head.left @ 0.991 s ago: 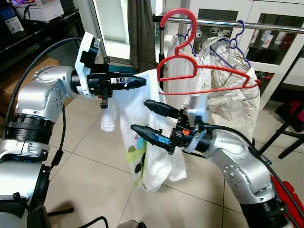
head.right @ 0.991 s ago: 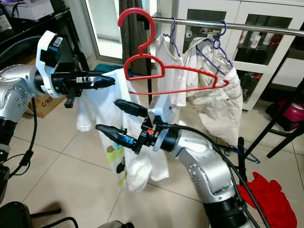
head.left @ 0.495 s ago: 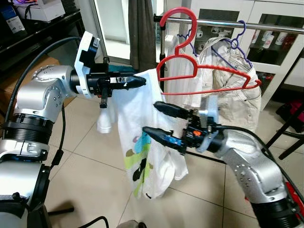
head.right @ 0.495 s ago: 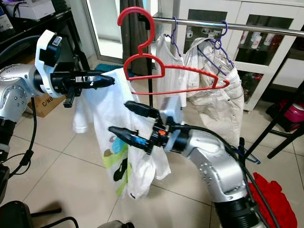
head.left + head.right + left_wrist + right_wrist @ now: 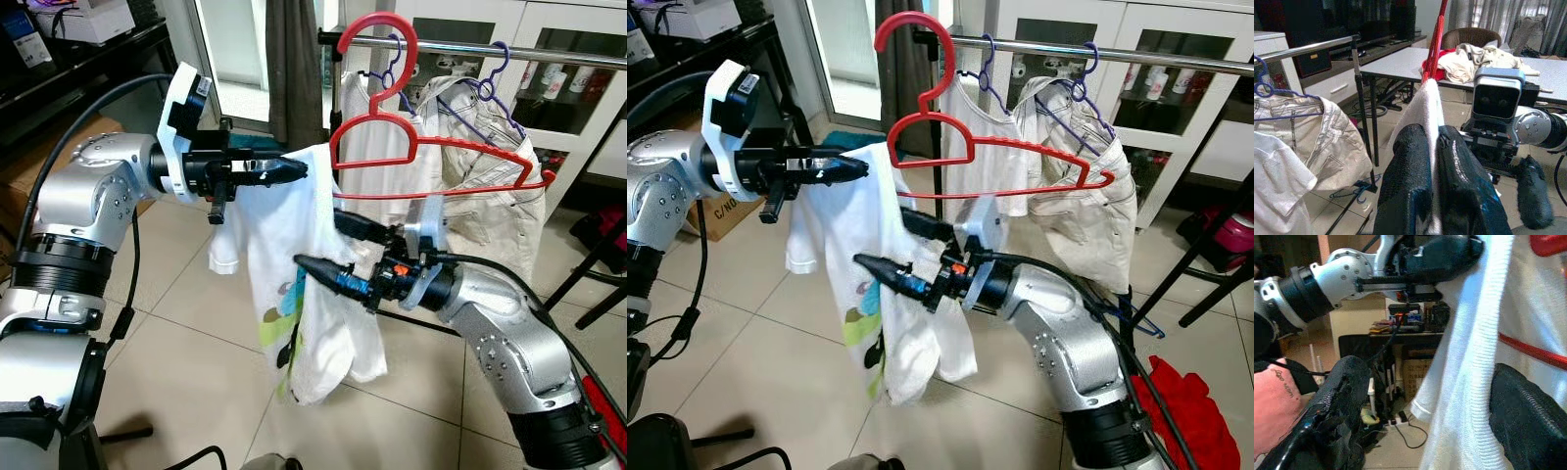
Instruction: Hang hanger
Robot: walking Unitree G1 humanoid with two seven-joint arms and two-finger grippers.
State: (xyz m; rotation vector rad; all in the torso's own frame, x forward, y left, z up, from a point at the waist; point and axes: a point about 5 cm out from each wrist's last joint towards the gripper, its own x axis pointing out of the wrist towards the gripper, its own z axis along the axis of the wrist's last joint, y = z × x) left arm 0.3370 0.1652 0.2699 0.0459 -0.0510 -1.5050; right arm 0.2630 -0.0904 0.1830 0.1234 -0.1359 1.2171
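My left end effector (image 5: 294, 169) pinched on white T-shirt with green-black print (image 5: 294, 245), holding it up at hanger's left tip. Red plastic hanger (image 5: 431, 157) in the air in front of silver metal rail (image 5: 549, 52), shirt draped off its left end. Right end effector (image 5: 323, 245) spread apart, straddling shirt fabric. Beige trousers (image 5: 490, 196) on purple hanger (image 5: 495, 73) behind.

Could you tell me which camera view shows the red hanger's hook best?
The left eye view: the red hanger's hook shows whole, free in front of the rail. The right eye view shows it too, at the frame's top. The left wrist view shows a thin red edge; the right wrist view shows a bar.
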